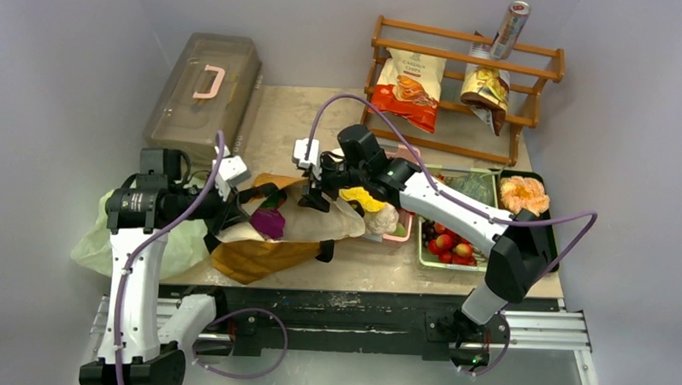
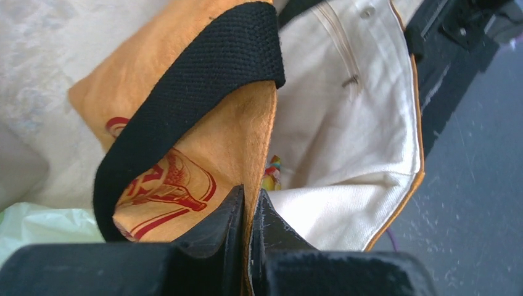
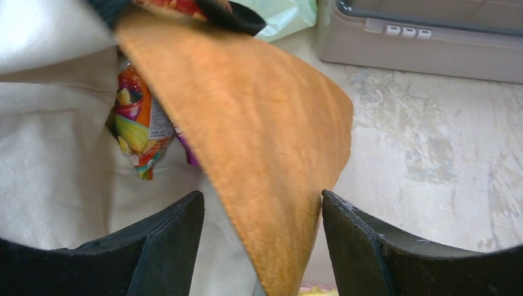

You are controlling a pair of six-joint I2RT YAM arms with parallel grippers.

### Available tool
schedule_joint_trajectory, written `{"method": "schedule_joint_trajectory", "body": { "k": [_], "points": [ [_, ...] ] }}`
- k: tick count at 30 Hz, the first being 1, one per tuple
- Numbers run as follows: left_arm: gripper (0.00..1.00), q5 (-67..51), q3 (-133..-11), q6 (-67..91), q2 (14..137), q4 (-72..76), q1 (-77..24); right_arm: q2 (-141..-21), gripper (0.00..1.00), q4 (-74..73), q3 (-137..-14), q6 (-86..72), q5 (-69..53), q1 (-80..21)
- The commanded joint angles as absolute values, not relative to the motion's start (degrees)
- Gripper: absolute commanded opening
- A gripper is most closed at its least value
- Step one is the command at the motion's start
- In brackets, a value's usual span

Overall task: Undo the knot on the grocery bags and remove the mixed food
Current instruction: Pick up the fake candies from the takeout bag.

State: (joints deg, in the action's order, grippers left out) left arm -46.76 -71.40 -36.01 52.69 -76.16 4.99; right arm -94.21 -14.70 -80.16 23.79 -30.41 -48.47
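Fabric of the tote (image 2: 210,148) rim is pinched in the fully closed left pincer (image 2: 250,198), apparently so that the mouth is kept open. The right pincer (image 3: 262,202) is spread wide astride the opposite flap, with nothing gripped. A snack packet (image 3: 139,123) is exposed inside. The green bag (image 1: 92,237) lies beside the tote on the bench (image 3: 432,142); its knot cannot be seen.

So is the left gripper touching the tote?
Touching. The left wrist view shows the left gripper shut on the tote, with the mustard edge pinched between its two fingers.
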Motion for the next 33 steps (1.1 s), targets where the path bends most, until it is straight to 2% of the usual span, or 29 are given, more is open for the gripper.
{"method": "schedule_joint_trajectory", "body": {
  "k": [1, 5, 10, 11, 12, 14, 16, 18, 23, 28, 31, 33],
  "points": [
    [0.0, -47.6, -68.3, -40.8, 50.2, -83.6, -0.6, -87.6, 0.66, -7.7, -77.1, 21.4, -26.8, -48.4],
    [0.0, -39.4, -70.7, -18.1, 51.6, -65.7, -2.0, -80.9, 0.61, -2.6, -73.5, 18.1, -23.6, -48.4],
    [0.0, -38.6, -81.5, -7.6, 61.4, -60.7, -2.1, -77.2, 0.63, -7.6, -76.5, 17.9, -22.7, -48.3],
    [0.0, -39.2, -82.5, -7.1, 62.2, -60.1, -2.1, -76.6, 0.57, -8.4, -76.8, 18.2, -24.0, -48.3],
    [0.0, -40.0, -82.9, -6.5, 62.6, -59.0, -2.2, -76.0, 0.42, -8.9, -76.5, 19.0, -25.1, -48.4],
    [0.0, -40.4, -82.8, -5.4, 62.6, -57.0, -2.6, -76.7, 0.29, -8.9, -75.8, 19.6, -30.3, -48.6],
    [0.0, -40.0, -82.6, -3.5, 62.8, -55.5, -2.6, -79.5, 0.18, -8.8, -76.3, 19.8, -33.0, -49.1],
    [0.0, -39.7, -83.3, -1.9, 63.4, -54.8, -2.7, -83.1, 0.13, -6.6, -76.2, 20.9, -36.1, -49.4],
    [0.0, -39.0, -88.6, -3.2, 66.7, -58.3, -2.6, -92.5, 0.15, -9.2, -80.9, 27.0, -43.9, -51.3],
    [0.0, -37.0, -95.1, -5.2, 71.0, -58.4, -2.6, -98.2, 0.19, -4.7, -83.6, 27.7, -48.2, -55.8],
    [0.0, -39.8, -103.7, -5.2, 76.0, -63.2, -2.6, -100.0, 0.24, 3.3, -83.5, 24.4, -46.9, -59.0],
    [0.0, -41.6, -104.9, -6.9, 76.6, -64.6, -2.6, -100.3, 0.3, 7.9, -83.4, 24.0, -44.9, -61.4]
  ]
}}
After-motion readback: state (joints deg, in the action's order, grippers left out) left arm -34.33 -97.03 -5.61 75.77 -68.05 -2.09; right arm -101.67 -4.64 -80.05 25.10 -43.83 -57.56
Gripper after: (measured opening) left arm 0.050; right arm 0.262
